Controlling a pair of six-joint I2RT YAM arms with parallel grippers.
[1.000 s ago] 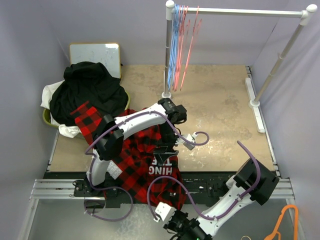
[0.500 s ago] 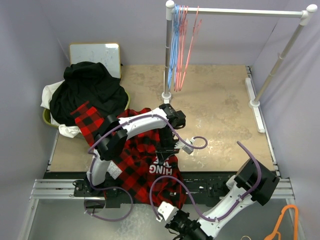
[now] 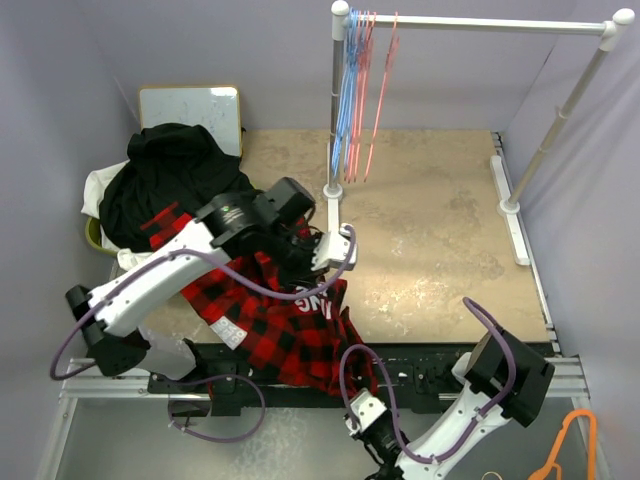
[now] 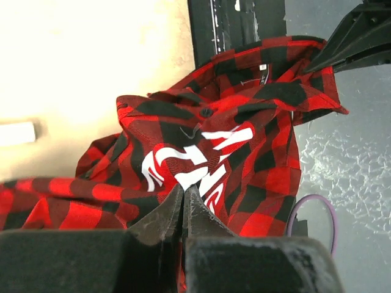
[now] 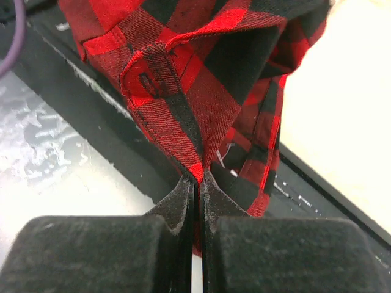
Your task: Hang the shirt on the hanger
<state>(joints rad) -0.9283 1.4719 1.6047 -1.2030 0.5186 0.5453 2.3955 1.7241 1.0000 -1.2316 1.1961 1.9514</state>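
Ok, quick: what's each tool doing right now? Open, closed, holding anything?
Left tool: closed, pinching a fold of the shirt.
Right tool: closed, pinching another fold of the shirt.

Tally: one red-and-black buffalo-check flannel shirt (image 3: 270, 330); one black garment (image 3: 175, 180); one white flat board (image 3: 190, 105); one thick orange hanger (image 3: 572, 440); one white tube rail (image 3: 480, 22). On it, bunched, are light-blue wire hangers (image 3: 347, 90) and thin salmon-pink wire hangers (image 3: 381, 90), at least two each, exact number unclear.
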